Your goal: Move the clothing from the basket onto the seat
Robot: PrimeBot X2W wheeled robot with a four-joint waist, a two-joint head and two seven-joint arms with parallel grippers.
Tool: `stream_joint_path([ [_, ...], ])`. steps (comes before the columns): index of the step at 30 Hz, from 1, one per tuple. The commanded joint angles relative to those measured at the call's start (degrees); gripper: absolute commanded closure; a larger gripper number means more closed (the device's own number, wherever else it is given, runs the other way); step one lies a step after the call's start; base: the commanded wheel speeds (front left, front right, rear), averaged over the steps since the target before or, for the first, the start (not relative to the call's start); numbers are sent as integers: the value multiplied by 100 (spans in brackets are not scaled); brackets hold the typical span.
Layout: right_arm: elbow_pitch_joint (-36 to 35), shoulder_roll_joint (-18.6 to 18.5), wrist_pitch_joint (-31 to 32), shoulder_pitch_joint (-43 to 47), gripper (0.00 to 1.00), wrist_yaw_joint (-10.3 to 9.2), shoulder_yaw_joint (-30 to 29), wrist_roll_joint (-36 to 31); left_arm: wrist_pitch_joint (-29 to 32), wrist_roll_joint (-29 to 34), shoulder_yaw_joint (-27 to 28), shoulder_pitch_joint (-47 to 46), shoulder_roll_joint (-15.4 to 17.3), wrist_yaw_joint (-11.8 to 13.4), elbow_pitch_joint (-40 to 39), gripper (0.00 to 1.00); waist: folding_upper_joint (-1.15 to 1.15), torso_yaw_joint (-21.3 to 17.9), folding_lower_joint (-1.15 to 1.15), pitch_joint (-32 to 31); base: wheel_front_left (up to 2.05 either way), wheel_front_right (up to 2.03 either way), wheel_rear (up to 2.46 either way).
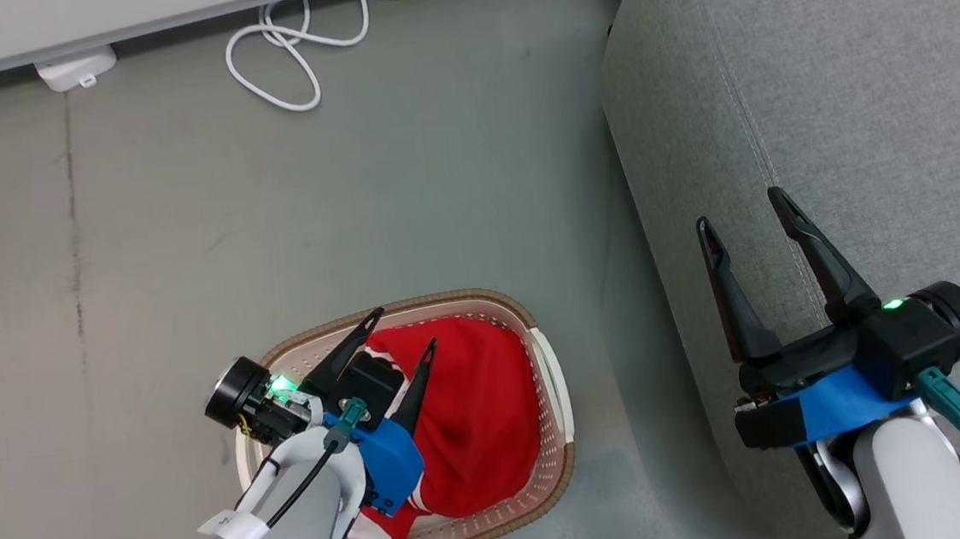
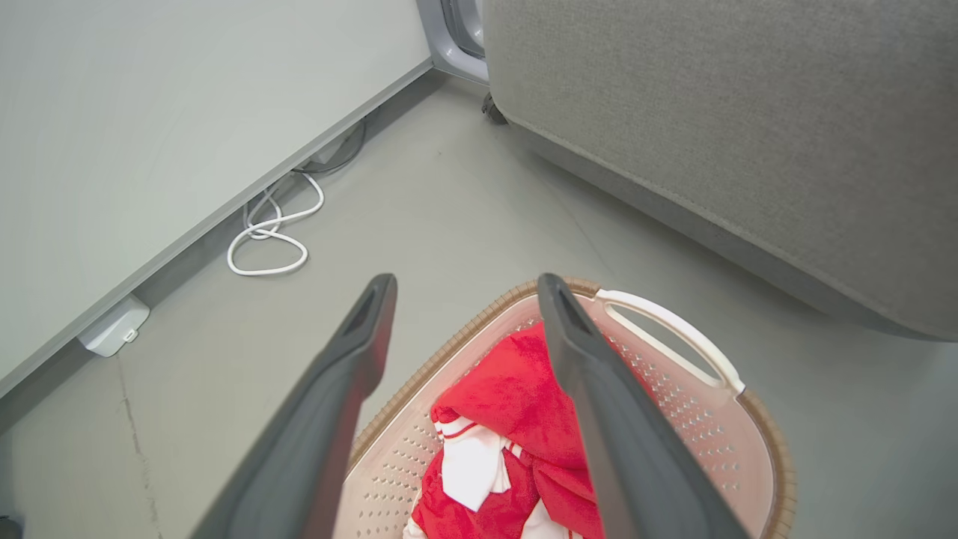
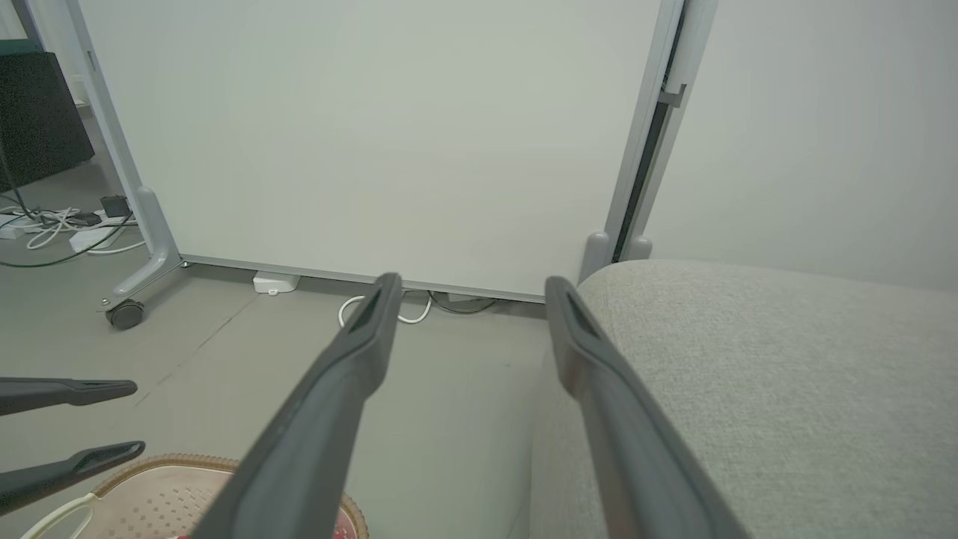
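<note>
Left pincer (image 1: 403,327) is wide apart and empty, clothing (image 1: 483,415) just below its tips in the basket (image 1: 465,295). I'd drop straight down, pinch a thick fold (not the rim). Right pincer (image 1: 739,208), also spread, hovers over the seat (image 1: 861,102).

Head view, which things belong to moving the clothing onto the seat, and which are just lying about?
Job: red and white soft fabric clothing; cream perforated plastic basket with brown rim, holding it; large grey woven-fabric seat; open left gripper above the basket; open right gripper by the seat.
Lying about: white looped cable; small white plastic box by the wall.
</note>
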Motion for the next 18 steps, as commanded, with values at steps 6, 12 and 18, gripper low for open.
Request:
stream_joint_path([
  [6, -149, -59, -18, -301, 0, 3, 69, 11, -16, -45, -777, -568, -43, -31, 716, 0, 0, -110, -1, 473, 0, 0, 0],
  [12, -288, -78, -18, -579, 0, 2, 189, 13, -16, -315, -1753, -1078, -109, -31, 1489, 0, 0, -216, -1, 1008, 0, 0, 0],
  [18, -440, -114, -18, -926, 0, 2, 330, 12, 13, -678, -2566, -1575, -140, -32, 2094, 0, 0, -310, -1, 1644, 0, 0, 0],
])
